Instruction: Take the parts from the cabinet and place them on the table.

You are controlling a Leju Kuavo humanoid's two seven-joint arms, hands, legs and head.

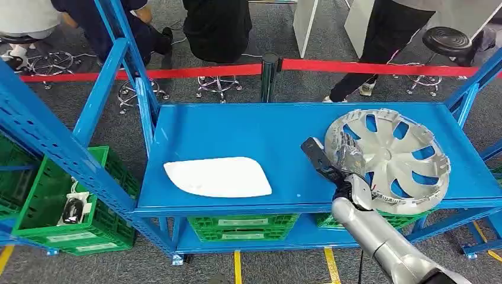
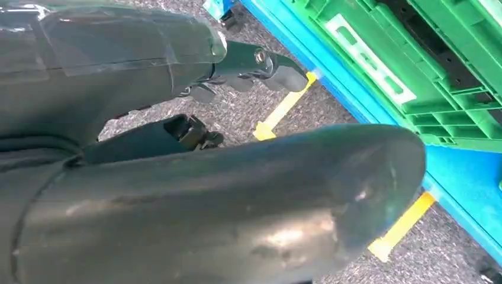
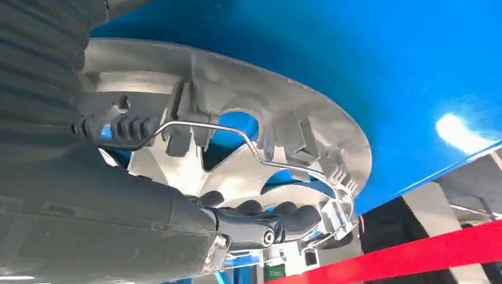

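Head view: the round silver plastic wheel cover point(image 1: 395, 158) lies inner side up on the right part of the blue metal bench point(image 1: 248, 133), its near rim reaching the bench's front edge. The right hand point(image 1: 342, 158) is open at the cover's left rim, the silver right arm coming in from below. Right wrist view: dark fingers point(image 3: 278, 216) are stretched out over the inner side of the cover, and the hand is not closed on the wheel cover point(image 3: 248, 130) (a thin wire retaining ring point(image 3: 237, 127) runs around the inner clips, just beside the fingers). Whether the cover rests fully flat or is tilted slightly off the bench surface, I cannot tell. A flat white rounded plastic panel point(image 1: 218, 176) lies on the left part of the same bench top, well apart from the cover. Left wrist view: the left hand point(image 2: 237, 71) hangs beside the bench's lower shelf with its fingers open and nothing between them, above grey carpet and yellow floor tape point(image 2: 282, 108). Green plastic crates point(image 1: 243, 227) stand on the lower shelf under the bench; another green crate point(image 1: 71, 207) sits in the blue rack to the left. A red barrier band point(image 1: 367, 68) runs behind the bench, with people's legs and stools beyond it.
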